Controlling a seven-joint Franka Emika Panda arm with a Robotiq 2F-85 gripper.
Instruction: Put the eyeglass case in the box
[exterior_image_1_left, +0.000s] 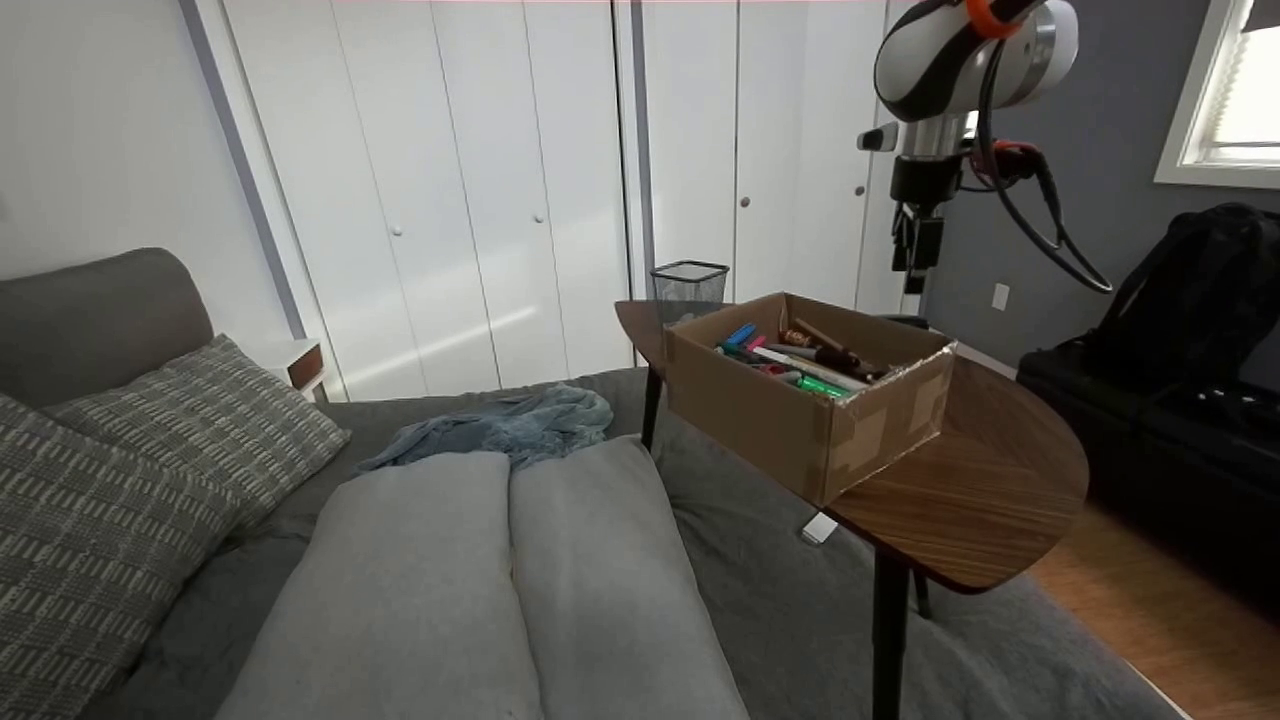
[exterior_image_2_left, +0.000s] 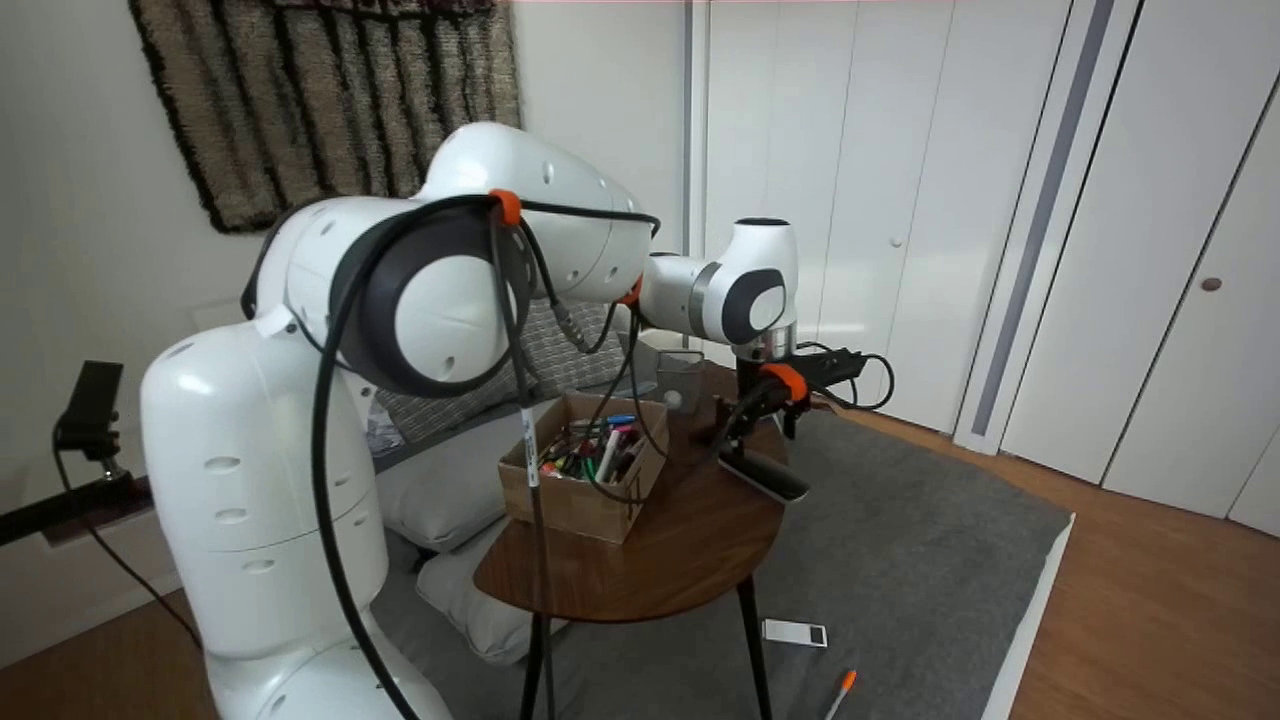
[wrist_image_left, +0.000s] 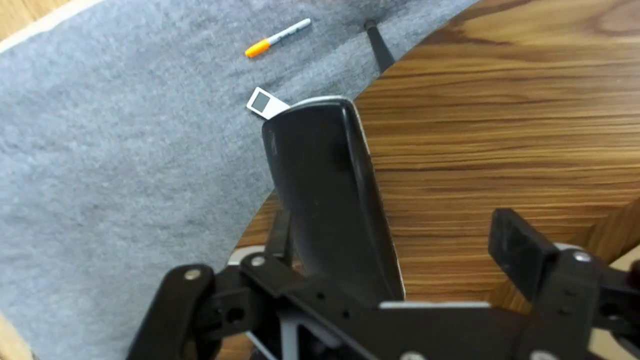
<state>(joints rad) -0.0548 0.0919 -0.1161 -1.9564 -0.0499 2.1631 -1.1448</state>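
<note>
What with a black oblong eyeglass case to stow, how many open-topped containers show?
2: a brown rectangular cardboard box on the brown wooden table; a dark squarish mesh bin beyond the box in both exterior views. Others may be hidden.

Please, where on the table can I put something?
Bare: brown wooden tabletop between the brown cardboard box and the rounded end opposite the dark mesh bin. Crowded: the box, holding colourful markers, and the edge under the oblong black eyeglass case.

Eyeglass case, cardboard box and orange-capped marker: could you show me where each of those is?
Eyeglass case (wrist_image_left: 330, 192): in the wrist view, on its broad dark face.
Cardboard box (exterior_image_1_left: 745, 410): in an exterior view, on its long side wall.
Orange-capped marker (wrist_image_left: 280, 37): in the wrist view, on its barrel near the cap.
</note>
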